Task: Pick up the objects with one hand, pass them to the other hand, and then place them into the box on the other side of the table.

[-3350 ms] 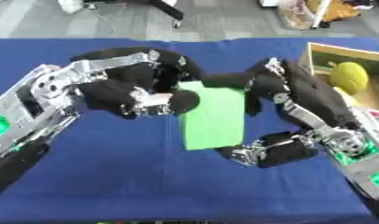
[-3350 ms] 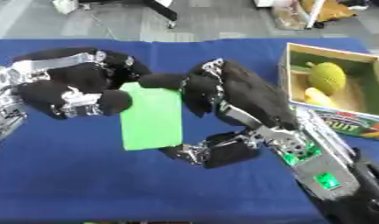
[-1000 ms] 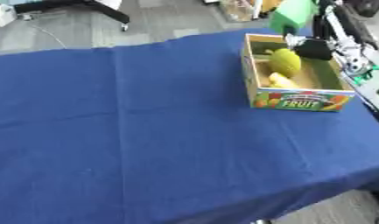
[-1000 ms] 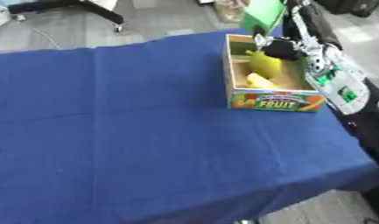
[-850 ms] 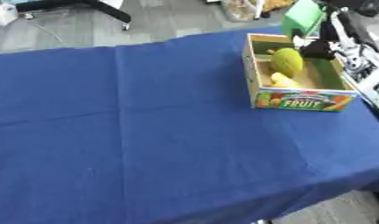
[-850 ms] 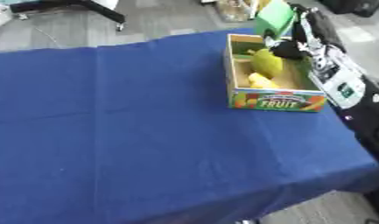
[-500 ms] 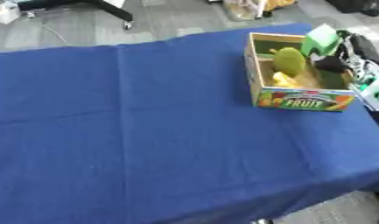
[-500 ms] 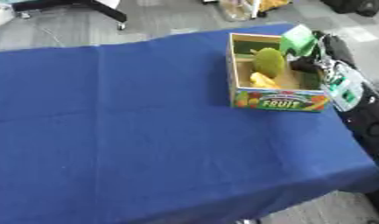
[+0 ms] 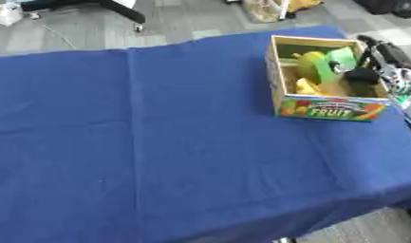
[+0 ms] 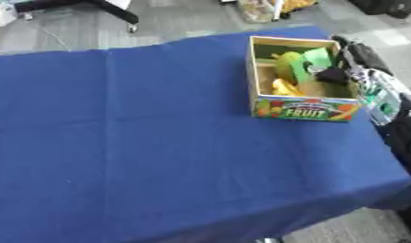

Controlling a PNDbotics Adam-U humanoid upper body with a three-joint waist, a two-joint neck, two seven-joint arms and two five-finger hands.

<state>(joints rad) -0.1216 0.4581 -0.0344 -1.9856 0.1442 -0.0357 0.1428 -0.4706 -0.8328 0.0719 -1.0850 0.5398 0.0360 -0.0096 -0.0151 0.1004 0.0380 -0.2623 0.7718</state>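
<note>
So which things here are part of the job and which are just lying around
Part of the job:
- green block, held over the box
- fruit box
- right robot hand
- yellow-green fruit already in the box

Just lying about:
- blue tablecloth
- chair base on the floor
- bag beyond the table

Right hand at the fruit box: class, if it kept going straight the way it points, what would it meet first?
Probably the yellow fruit inside the box; the right hand reaches leftward into it with the green block. Depth is unclear.

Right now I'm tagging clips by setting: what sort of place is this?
Probably an office or lab: a blue-clothed table on grey carpet, with a chair base behind it. The right hand reaches into a fruit box.
</note>
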